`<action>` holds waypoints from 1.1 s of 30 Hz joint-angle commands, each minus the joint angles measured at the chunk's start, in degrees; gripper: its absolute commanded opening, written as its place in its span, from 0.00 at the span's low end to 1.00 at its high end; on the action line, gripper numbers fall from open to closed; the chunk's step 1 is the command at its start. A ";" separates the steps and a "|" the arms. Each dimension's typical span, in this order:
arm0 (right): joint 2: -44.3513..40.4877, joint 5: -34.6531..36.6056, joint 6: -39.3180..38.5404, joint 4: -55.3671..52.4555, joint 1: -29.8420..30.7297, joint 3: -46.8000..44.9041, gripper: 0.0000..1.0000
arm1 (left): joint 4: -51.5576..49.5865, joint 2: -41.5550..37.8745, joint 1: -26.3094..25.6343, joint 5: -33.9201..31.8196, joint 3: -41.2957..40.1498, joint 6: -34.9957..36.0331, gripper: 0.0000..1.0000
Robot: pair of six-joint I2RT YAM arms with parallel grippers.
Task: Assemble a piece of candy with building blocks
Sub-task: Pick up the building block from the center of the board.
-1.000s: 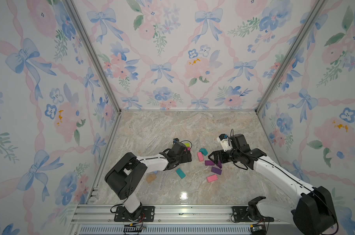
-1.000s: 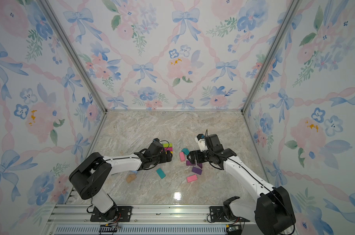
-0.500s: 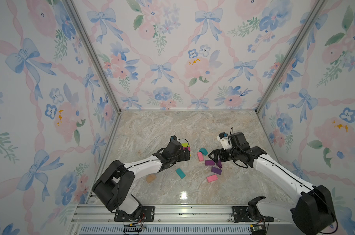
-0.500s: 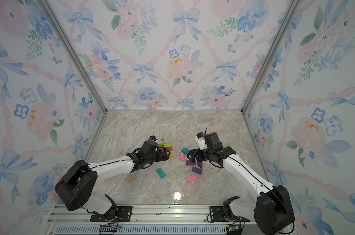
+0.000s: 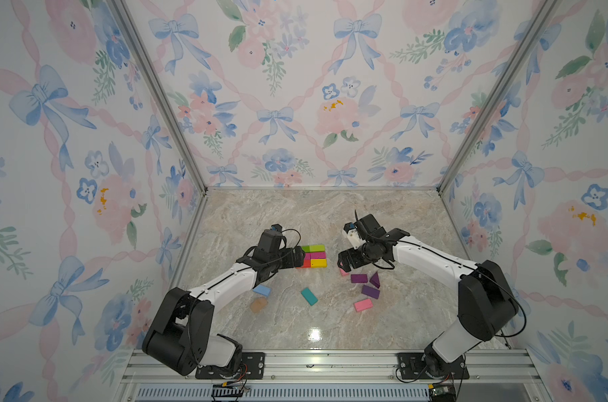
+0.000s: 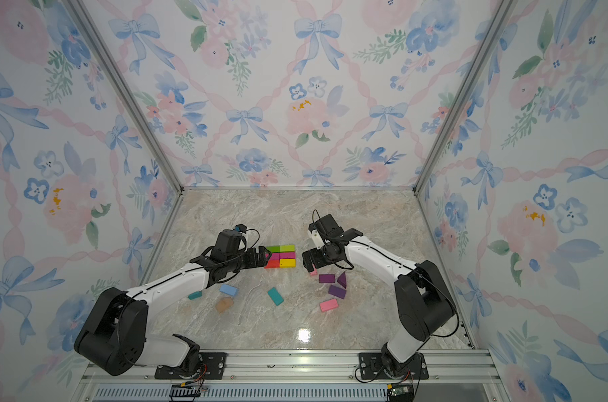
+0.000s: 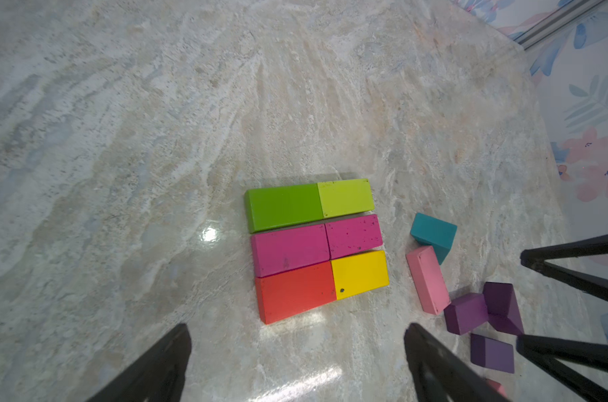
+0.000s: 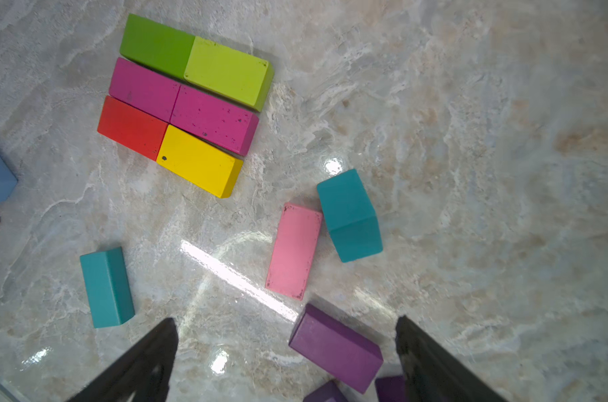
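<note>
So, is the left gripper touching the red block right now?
Apart. In the left wrist view the left gripper is open, and bare marble shows between each fingertip and the red block, which lies just beyond the tips.

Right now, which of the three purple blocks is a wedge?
The purple wedge on the right arm's side: its face is a triangle, while the two purple bricks are rectangular.

Matte painted blocks [image 8: 212,118] — scuffed; glossy marble-look tabletop [image 8: 469,139].
</note>
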 commanded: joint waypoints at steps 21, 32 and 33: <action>15.35 0.43 -9.07 -7.37 -5.63 11.15 0.60 | -3.88 -7.31 2.97 4.29 -4.01 1.61 0.98; 18.80 -0.53 -8.93 -5.23 -6.76 11.91 0.50 | -3.87 -5.49 2.97 4.20 -2.88 1.92 0.98; 19.34 -0.73 -9.10 -5.31 -6.88 12.35 0.50 | -3.84 -5.32 2.98 4.20 -2.87 2.01 0.98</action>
